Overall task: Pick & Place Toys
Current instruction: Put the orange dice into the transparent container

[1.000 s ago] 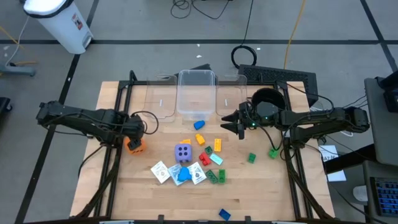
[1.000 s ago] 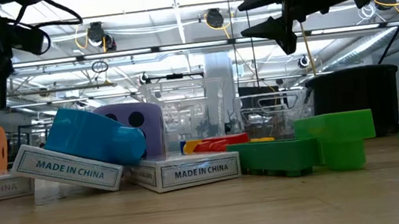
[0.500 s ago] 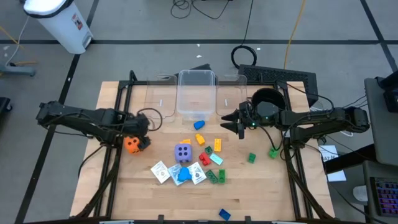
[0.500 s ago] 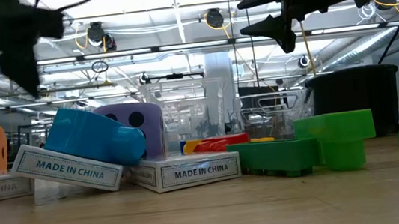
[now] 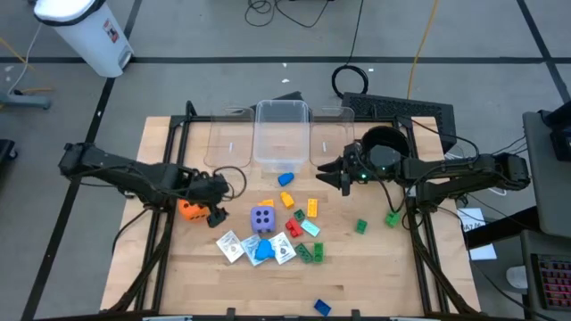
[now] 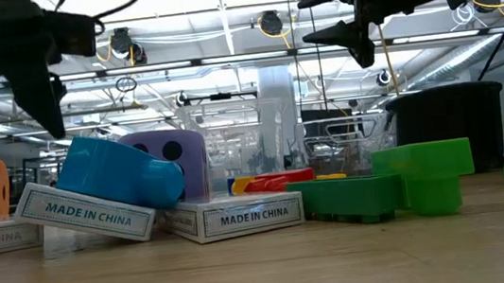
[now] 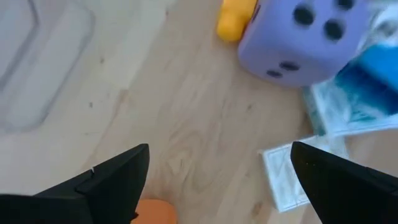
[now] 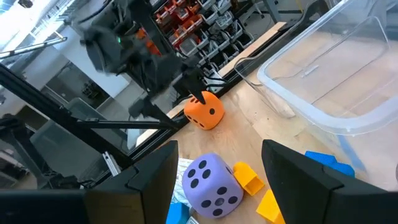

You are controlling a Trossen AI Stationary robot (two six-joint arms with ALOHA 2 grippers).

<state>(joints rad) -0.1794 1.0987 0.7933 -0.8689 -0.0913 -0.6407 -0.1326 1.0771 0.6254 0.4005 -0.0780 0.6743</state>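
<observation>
dice (image 5: 261, 218) left of bricks (image 5: 311, 208), cards (image 5: 230, 245) in front, bins (image 5: 282, 133) behind

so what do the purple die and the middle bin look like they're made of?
Purple die: probably soft foam; matte, no glare, rounded corners, dark printed dots.
Middle bin: looks like clear hard plastic; the wooden table shows through its base, and its rim catches light.

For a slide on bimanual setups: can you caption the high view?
Left end effector, open, beside an orange die; right end effector open above bare table near the black bucket.
</observation>
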